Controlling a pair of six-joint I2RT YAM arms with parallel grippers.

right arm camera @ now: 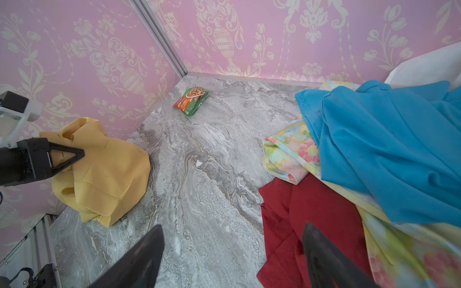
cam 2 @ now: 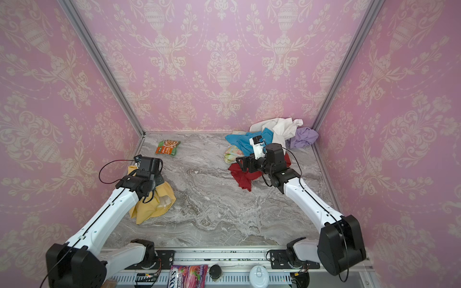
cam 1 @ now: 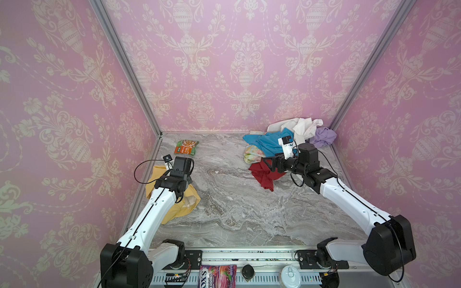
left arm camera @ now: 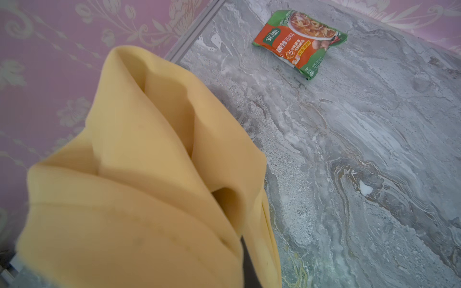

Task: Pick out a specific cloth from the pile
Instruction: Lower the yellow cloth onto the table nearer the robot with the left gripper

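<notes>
The cloth point(right arm camera: 107, 172), plain mustard-yellow, sits bunched on the marble table point(cam 1: 237, 204) at its left edge beside the wall, well apart from the pile point(cam 1: 269, 145) in the far right corner. The left gripper point(right arm camera: 77, 157) is clenched on the cloth's upper folds. The right gripper point(right arm camera: 233, 225) hangs with jaws spread and empty at the pile's near edge, just beside the dark red cloth point(right arm camera: 294, 212). A green-and-orange packet point(cam 1: 186, 147) lies near the far left corner.
</notes>
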